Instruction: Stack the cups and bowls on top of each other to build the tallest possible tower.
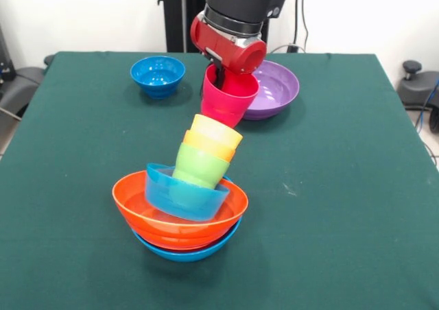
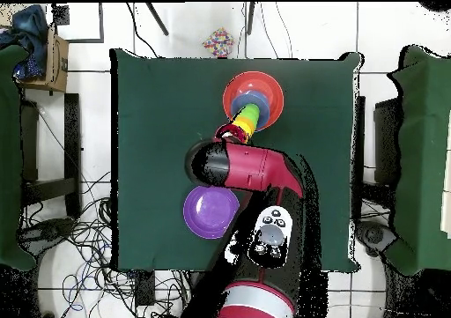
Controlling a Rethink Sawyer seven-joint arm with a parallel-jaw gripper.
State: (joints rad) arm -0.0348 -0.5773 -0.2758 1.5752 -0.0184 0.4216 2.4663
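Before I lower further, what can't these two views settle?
- Not the claw: overhead it's under the arm, but the front view shows it shut on the pink cup.
- Gap between pink cup and yellow cup: they overlap in the front view.
- Small blue bowl: overhead, covered by the arm.
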